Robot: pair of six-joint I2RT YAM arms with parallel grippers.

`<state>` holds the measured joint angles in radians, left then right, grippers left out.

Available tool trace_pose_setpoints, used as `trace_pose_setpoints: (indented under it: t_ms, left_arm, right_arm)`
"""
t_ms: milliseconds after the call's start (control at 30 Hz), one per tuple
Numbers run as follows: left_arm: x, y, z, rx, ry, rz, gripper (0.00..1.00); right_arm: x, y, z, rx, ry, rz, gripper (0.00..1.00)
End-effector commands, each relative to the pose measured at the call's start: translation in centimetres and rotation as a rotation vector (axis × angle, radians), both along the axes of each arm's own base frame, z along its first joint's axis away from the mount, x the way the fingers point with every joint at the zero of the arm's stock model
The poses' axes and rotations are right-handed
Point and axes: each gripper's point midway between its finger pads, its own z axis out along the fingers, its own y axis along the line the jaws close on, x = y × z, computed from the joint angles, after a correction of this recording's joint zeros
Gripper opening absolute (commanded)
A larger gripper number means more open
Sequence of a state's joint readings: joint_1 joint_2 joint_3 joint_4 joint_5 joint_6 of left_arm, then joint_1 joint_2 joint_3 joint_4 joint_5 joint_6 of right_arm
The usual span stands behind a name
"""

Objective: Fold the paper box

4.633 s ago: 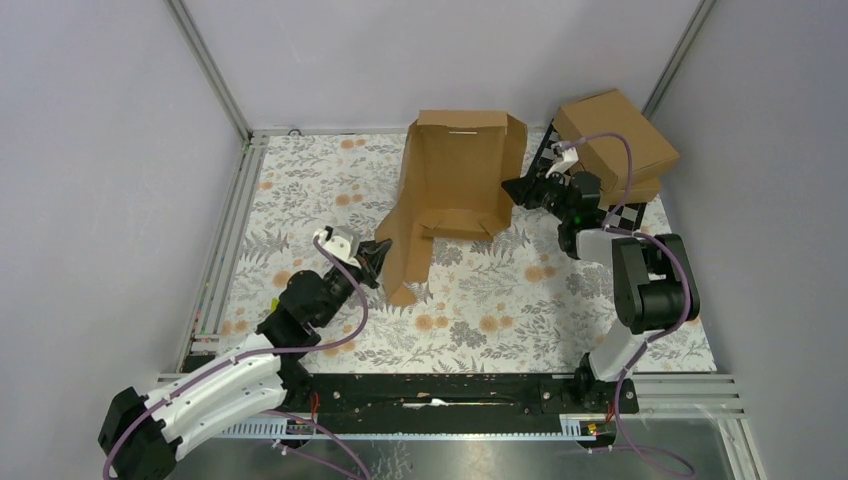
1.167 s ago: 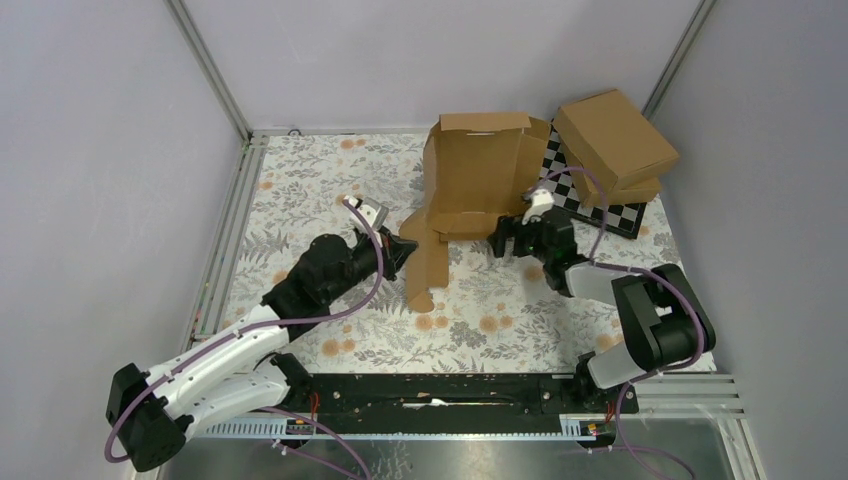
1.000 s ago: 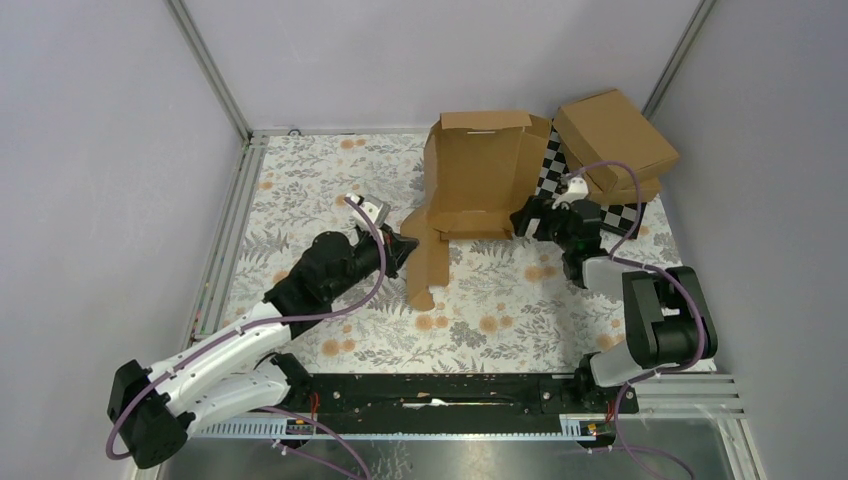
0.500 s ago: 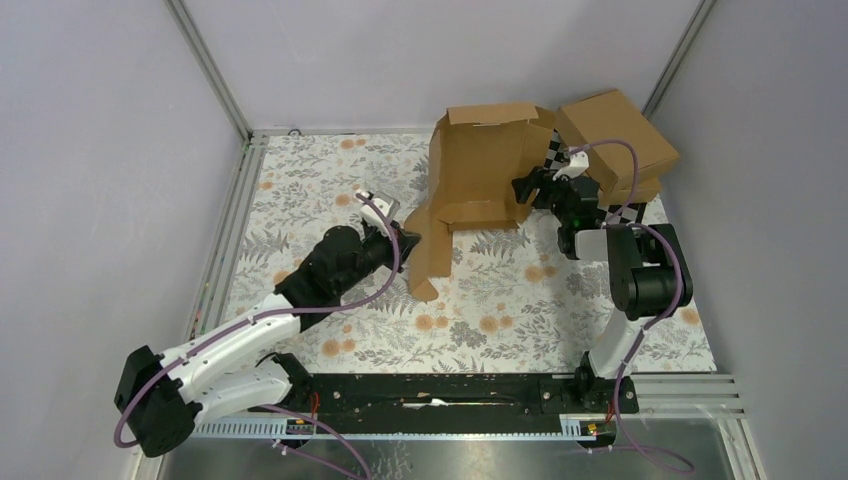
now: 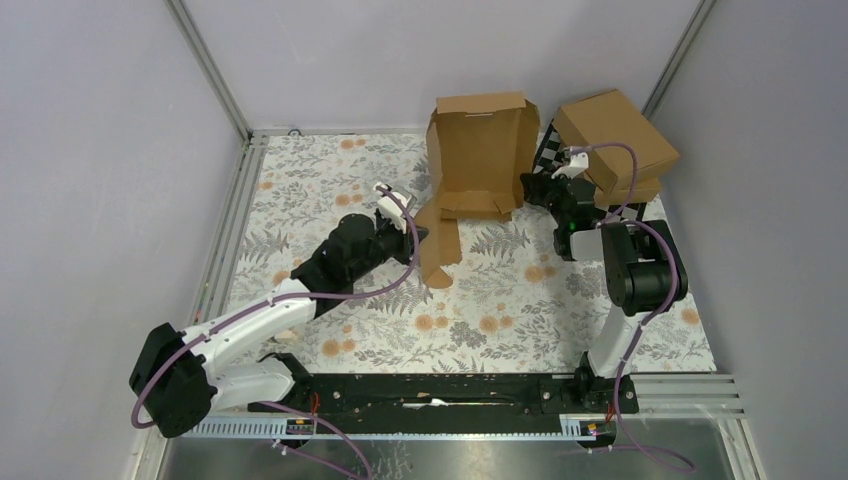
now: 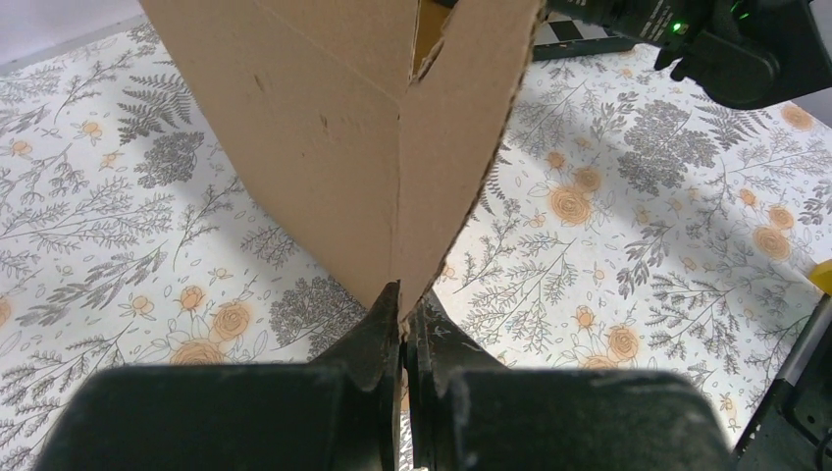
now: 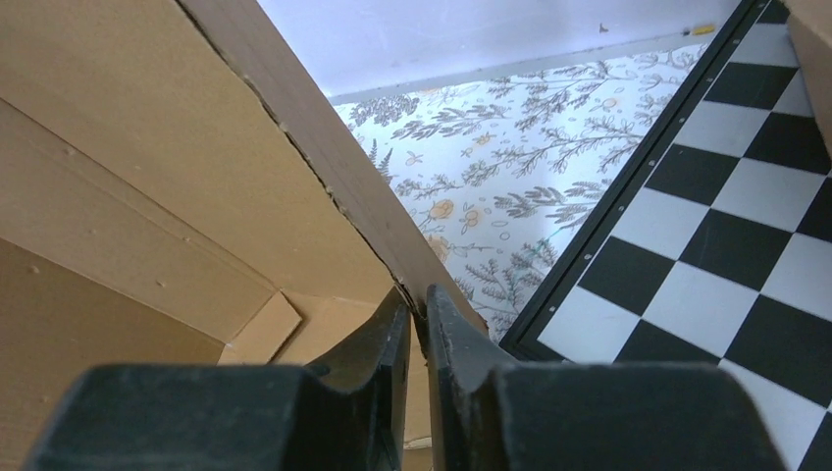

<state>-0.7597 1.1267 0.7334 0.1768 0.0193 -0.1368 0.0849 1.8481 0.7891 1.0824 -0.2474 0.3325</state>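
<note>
The paper box (image 5: pixel 476 150) is a brown cardboard blank, partly folded, standing tilted at the back middle of the floral mat; its big panel leans up toward the back wall and a flap (image 5: pixel 438 245) hangs down at its near left. My left gripper (image 5: pixel 416 238) is shut on that flap's edge; in the left wrist view the flap (image 6: pixel 373 137) runs up from between my fingers (image 6: pixel 381 324). My right gripper (image 5: pixel 530 185) is shut on the box's right side wall (image 7: pixel 324 177), its fingers (image 7: pixel 392 339) pinching the wall's edge.
Two ready-made brown boxes (image 5: pixel 614 140) are stacked at the back right on a black-and-white checkerboard (image 5: pixel 620 212), also in the right wrist view (image 7: pixel 726 235). Metal frame rails (image 5: pixel 222 230) border the mat on the left and back. The pale grey back wall is close behind the box.
Both arms have moved the box back and right, standing its big panel more upright. The left gripper moved forward and right with the flap; the right gripper stayed on the right wall.
</note>
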Motion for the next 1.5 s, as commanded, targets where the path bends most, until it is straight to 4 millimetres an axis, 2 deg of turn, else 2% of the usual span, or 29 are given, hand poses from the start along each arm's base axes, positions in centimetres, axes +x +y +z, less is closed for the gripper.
trace_pose_setpoints:
  t_ms: [0,33,133,367,567,833,1033,1267,1467]
  left_arm:
    - [-0.1,-1.3,3.5,-0.058,-0.066,-0.069,0.00]
    - [-0.2,-1.3,3.7,-0.062,-0.064,-0.069,0.00]
    - [-0.1,-1.1,3.7,-0.053,-0.056,-0.059,0.00]
    - [0.3,-1.2,3.4,-0.050,-0.053,-0.046,0.00]
    - [0.1,-2.7,3.2,-0.056,-0.035,-0.113,0.00]
    - [0.8,-3.9,3.0,-0.070,0.000,-0.125,0.00]
    - [0.4,-5.6,3.1,-0.147,0.045,-0.176,0.00]
    - [0.6,-5.8,3.1,-0.192,0.083,-0.178,0.00]
    - [0.4,-5.3,2.8,-0.179,0.088,-0.167,0.00]
  right_arm:
    - [-0.5,1.1,4.3,0.013,-0.128,-0.011,0.13]
    - [-0.7,1.3,4.4,0.015,-0.126,-0.009,0.14]
    - [-0.6,1.7,4.3,0.017,-0.119,-0.002,0.27]
    - [0.0,1.3,2.4,0.049,-0.057,-0.037,0.40]
    - [0.3,0.2,0.9,0.028,-0.028,-0.089,0.64]
    - [0.6,0.5,-0.4,0.051,-0.001,-0.039,0.74]
    - [1.2,2.4,-0.8,0.086,0.031,0.066,0.78]
    - [0.8,3.2,-1.1,0.117,0.074,0.105,0.74]
    - [-0.6,4.6,-2.2,0.118,0.122,0.155,0.78]
